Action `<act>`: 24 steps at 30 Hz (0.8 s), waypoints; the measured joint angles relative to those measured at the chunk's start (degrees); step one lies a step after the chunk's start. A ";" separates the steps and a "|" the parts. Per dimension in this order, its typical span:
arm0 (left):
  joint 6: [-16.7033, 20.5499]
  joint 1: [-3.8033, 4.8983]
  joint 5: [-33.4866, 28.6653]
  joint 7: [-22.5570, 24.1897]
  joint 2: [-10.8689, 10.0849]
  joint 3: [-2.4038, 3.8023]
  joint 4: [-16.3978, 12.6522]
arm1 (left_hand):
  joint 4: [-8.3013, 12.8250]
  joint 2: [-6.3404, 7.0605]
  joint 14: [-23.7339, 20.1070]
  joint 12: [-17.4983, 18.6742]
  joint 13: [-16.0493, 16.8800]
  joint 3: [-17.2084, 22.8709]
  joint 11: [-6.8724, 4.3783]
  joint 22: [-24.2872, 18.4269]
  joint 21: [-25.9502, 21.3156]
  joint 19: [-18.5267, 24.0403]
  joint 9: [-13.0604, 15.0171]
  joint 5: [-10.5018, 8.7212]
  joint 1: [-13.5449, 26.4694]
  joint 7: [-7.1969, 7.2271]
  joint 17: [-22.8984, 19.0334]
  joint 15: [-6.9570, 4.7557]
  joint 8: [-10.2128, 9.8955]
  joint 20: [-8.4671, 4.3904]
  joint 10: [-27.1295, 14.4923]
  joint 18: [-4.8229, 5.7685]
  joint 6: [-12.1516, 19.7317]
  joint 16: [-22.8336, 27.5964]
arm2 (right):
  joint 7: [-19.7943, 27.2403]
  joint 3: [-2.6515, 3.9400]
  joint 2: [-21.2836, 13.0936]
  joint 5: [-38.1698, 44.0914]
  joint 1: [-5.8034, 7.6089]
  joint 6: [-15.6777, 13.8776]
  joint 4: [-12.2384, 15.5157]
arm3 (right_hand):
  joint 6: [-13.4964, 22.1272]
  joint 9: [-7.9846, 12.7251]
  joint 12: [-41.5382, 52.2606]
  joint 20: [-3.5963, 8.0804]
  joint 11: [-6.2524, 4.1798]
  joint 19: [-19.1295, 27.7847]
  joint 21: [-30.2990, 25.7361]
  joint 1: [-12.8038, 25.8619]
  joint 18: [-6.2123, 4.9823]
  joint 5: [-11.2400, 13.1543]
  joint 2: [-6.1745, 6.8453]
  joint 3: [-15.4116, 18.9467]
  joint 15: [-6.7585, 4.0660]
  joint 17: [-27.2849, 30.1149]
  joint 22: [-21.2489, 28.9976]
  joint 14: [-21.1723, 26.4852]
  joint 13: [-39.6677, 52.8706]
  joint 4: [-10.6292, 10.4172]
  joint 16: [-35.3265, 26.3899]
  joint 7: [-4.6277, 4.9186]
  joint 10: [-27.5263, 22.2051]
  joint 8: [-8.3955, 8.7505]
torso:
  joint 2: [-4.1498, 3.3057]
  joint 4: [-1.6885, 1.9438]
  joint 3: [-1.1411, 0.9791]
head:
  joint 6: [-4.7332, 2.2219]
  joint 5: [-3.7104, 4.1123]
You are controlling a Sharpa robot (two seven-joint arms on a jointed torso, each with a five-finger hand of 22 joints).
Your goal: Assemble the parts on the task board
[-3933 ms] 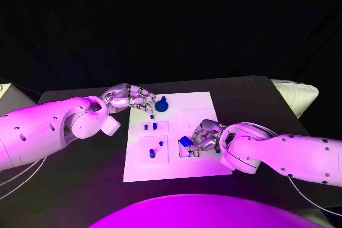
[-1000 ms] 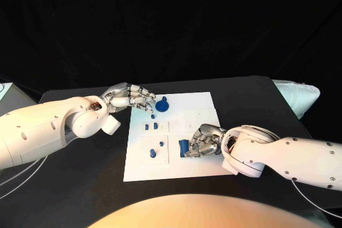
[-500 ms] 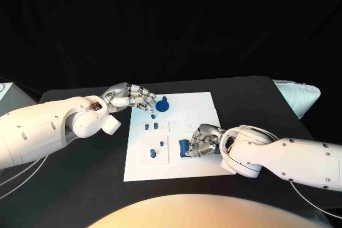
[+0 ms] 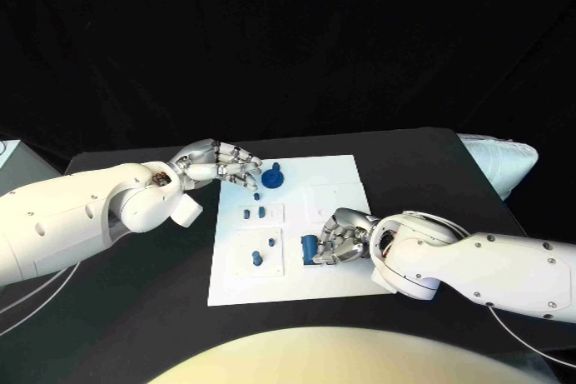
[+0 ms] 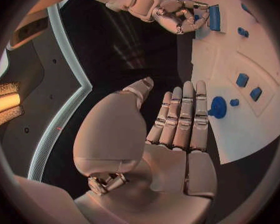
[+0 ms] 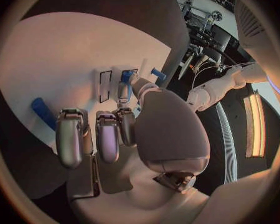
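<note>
**Right hand grips a blue part at the board's near half**

The task board (image 4: 342, 280) lies in the middle of the surface (image 4: 144, 317). The right hand (image 4: 340, 238) curls its fingers round a blue part (image 4: 310, 248) lying on its side on the board's near half. The left hand (image 4: 219, 165) hovers at the board's far left corner, fingers held close together and holding nothing, just beside a round blue part (image 4: 272, 180). Smaller blue pieces (image 4: 253, 212) sit in the board's left-hand recesses.
</note>
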State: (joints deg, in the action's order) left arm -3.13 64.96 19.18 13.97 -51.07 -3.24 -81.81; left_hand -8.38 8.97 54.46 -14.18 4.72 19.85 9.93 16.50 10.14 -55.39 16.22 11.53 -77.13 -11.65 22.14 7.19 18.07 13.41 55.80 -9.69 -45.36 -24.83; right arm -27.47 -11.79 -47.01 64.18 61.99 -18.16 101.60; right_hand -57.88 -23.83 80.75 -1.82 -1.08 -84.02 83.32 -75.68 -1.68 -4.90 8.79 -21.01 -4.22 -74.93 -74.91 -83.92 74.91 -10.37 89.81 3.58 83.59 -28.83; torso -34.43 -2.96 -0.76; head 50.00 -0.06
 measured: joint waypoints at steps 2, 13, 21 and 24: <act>0.00 0.00 0.00 0.00 0.00 0.00 0.00 | 0.00 0.00 0.00 0.00 0.00 0.00 0.00 0.00 0.00 0.00 0.00 0.00 0.00 0.00 0.00 0.00 0.00 0.00 0.00 0.00 0.00 0.00 | 0.42 -0.04 -0.26 -0.28 -0.04 0.02 -0.09 | 0.00 0.01 -0.15 0.00 0.00 0.00 -0.10 0.97 0.00 -0.39 0.72 -0.36 0.00 0.00 0.00 0.00 0.00 -0.12 0.00 0.00 0.00 0.00 | 0.00 0.00 -0.01 | 0.00 0.02; 0.00 0.00 0.01 0.00 0.02 0.00 0.04 | 0.00 0.00 0.00 0.03 0.00 0.00 0.00 0.00 0.00 0.00 0.00 0.00 0.00 0.00 0.00 0.00 0.00 0.00 0.00 -0.01 0.00 0.00 | 6.28 -0.11 -3.85 -5.28 0.54 -0.06 1.13 | 3.19 0.60 -2.45 0.00 1.24 0.00 -3.34 4.83 0.00 -2.88 3.43 1.24 0.45 0.01 0.01 -0.18 0.00 -2.20 0.00 1.30 -1.26 0.59 | 0.05 0.02 0.04 | 0.00 -0.02; -0.10 -0.01 -2.56 0.01 0.08 0.00 0.31 | -0.24 0.00 -0.14 -0.19 0.00 0.24 0.00 -0.11 0.00 -0.42 -0.06 0.00 0.00 0.14 -0.06 -0.13 0.21 0.01 0.00 -0.01 -0.14 0.00 | 11.49 0.19 -8.81 -9.33 2.48 -0.82 2.46 | 4.99 1.43 -2.45 -0.54 1.96 0.10 -3.34 4.82 -0.01 -3.09 3.42 1.24 1.06 0.01 0.01 0.00 0.00 -2.20 0.00 2.28 -1.35 2.23 | 0.07 -0.03 0.05 | 0.00 -0.08; -0.13 -0.01 -4.02 0.06 0.02 0.00 0.37 | -0.24 0.00 -0.21 -0.19 0.00 0.24 0.00 -0.11 0.00 -0.42 -0.06 0.00 0.00 0.13 -0.06 -0.21 0.21 0.01 0.00 -0.01 -0.14 0.00 | 12.49 0.21 -10.86 -9.73 2.78 -1.03 2.27 | 5.00 1.58 -2.45 -0.66 1.96 -0.02 -3.34 4.82 -0.01 -3.09 3.42 1.24 1.06 0.01 -0.04 0.00 0.00 -2.20 0.00 2.29 -1.35 2.45 | 0.06 -0.06 0.03 | 0.00 0.03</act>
State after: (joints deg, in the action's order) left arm -3.27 64.96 15.16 14.03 -51.05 -3.25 -81.45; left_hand -8.61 8.97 54.25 -14.37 4.72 20.09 9.93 16.39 10.15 -55.81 16.17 11.52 -77.13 -11.52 22.08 6.98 18.28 13.42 55.80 -9.70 -45.50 -24.83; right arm -14.98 -11.58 -57.86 54.46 64.77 -19.19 103.87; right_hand -52.88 -22.25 78.30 -2.49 0.88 -84.04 79.98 -70.85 -1.69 -7.99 12.21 -19.77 -3.16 -74.92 -74.95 -83.93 74.91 -12.57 89.81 5.87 82.24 -26.38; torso -34.37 -3.02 -0.73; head 50.00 -0.03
